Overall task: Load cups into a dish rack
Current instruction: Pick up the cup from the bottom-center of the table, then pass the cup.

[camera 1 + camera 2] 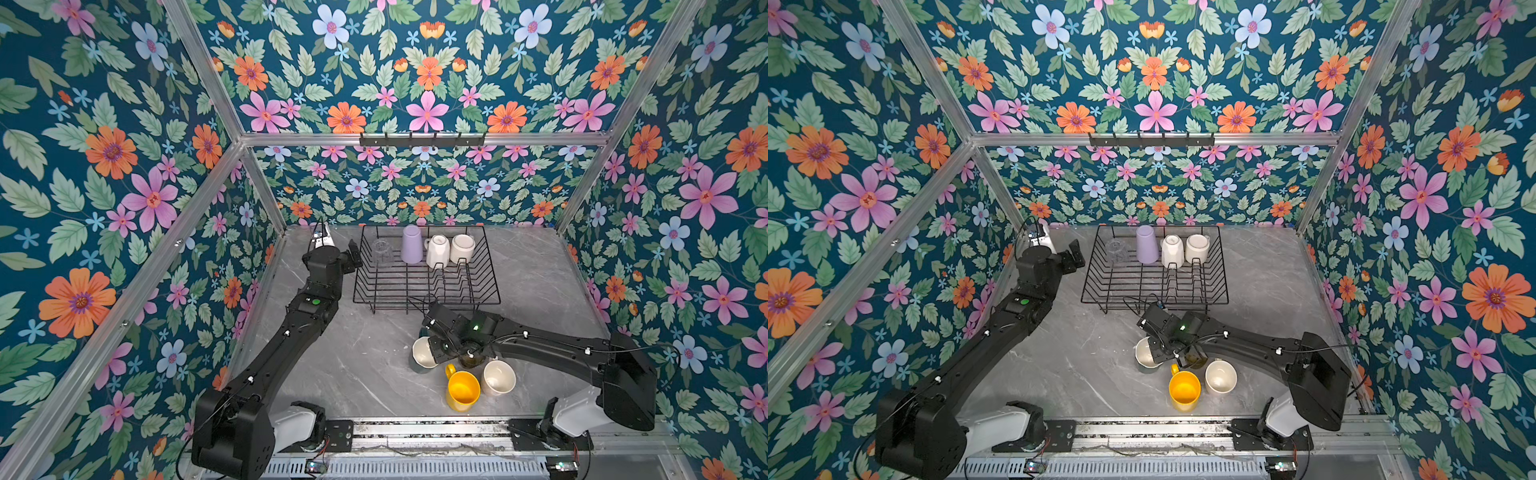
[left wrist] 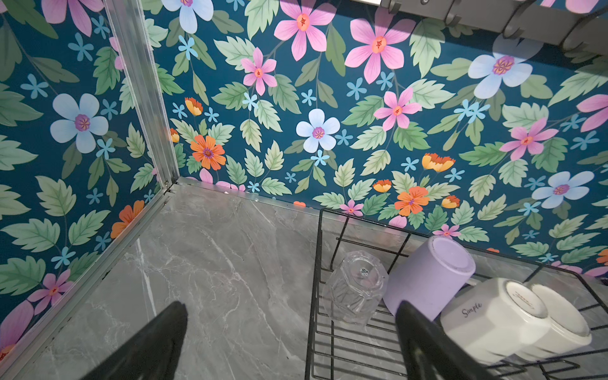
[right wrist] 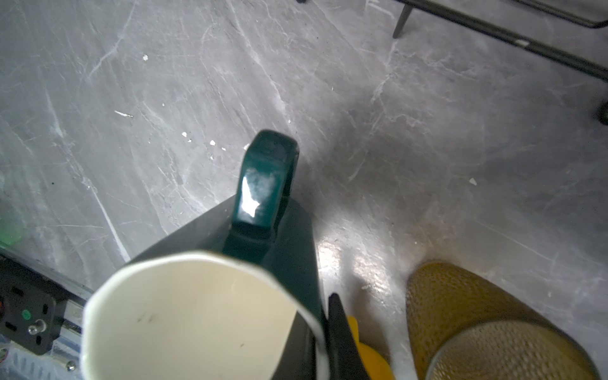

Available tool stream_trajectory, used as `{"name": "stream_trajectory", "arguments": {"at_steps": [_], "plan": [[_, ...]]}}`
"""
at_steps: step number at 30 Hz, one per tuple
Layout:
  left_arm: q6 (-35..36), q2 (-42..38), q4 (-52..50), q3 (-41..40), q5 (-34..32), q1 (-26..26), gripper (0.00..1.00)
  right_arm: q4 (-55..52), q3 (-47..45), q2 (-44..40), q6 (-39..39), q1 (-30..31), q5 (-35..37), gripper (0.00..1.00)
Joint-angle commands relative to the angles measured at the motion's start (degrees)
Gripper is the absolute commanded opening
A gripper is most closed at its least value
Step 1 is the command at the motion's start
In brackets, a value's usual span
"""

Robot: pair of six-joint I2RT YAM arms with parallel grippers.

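1. The dish rack (image 1: pixel 399 286) stands at 12 o'clock on the grey tabletop (image 1: pixel 353 365), close to the back wall
2. Along the rack's 12 o'clock edge we see four cups in a row, all bottom-up. From 9 towards 3 o'clock they are the clear glass (image 2: pixel 355 289), the lilac tumbler (image 2: pixel 427 273), a white mug (image 2: pixel 493 316) lettered "Simple", and a second white mug (image 2: pixel 559 322) just beside it
3. The left tool (image 2: pixel 291 307) hangs just beside the rack's 10 o'clock corner, its fingers wide apart with nothing between them
4. Four more cups are mouth-up, close together, at 6 o'clock of the rack
5. The dark green mug (image 1: pixel 422 355) is at the group's 9 o'clock, with its handle towards the rack. The olive-brown glass (image 3: pixel 493 329) is just beside it at 3 o'clock, partly under the right arm
6. The yellow mug (image 1: pixel 462 388) sits at the group's 6 o'clock and the pale pink mug (image 1: pixel 498 377) at its 4 o'clock
7. The right tool (image 3: pixel 324 316) is down on the dark green mug, its fingers drawn together on the mug's wall at the 3 o'clock side of the rim. One black finger (image 3: pixel 340 335) lies against the outside
8. We cannot tell whether the mug is clear of the tabletop
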Motion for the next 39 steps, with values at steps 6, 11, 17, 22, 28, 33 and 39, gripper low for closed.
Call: {"name": "stream_trajectory", "arguments": {"at_steps": [6, 11, 17, 22, 28, 33, 39], "plan": [[-0.91, -1.01, 2.25, -0.31, 0.68, 0.59, 1.0, 2.08, 0.04, -6.11, -1.97, -0.01, -0.72, 0.0], [-1.72, -1.31, 3.58, -0.98, 3.86, 1.12, 1.0, 5.04, -2.25, -11.85, -1.88, -1.69, -3.91, 0.0], [0.71, -3.24, 14.22, -4.86, 21.51, 1.4, 1.0, 17.64, -10.33, -23.01, 3.3, -9.73, -15.33, 0.0], [0.59, -3.6, 22.64, -6.43, 38.87, 1.4, 1.0, 26.54, -15.42, -31.22, 7.54, -17.57, -22.22, 0.0], [-4.29, -1.17, 31.78, -5.43, 60.06, 1.35, 1.0, 40.89, -21.9, -36.89, 16.37, -29.6, -32.3, 0.0], [-15.91, 4.47, 44.39, -3.23, 74.02, 1.33, 0.98, 55.04, -24.41, -35.46, 24.03, -34.48, -38.08, 0.0], [-21.13, 6.65, 51.34, -2.94, 79.49, 0.97, 0.98, 60.02, -21.9, -31.59, 25.4, -34.73, -40.67, 0.0]]}}
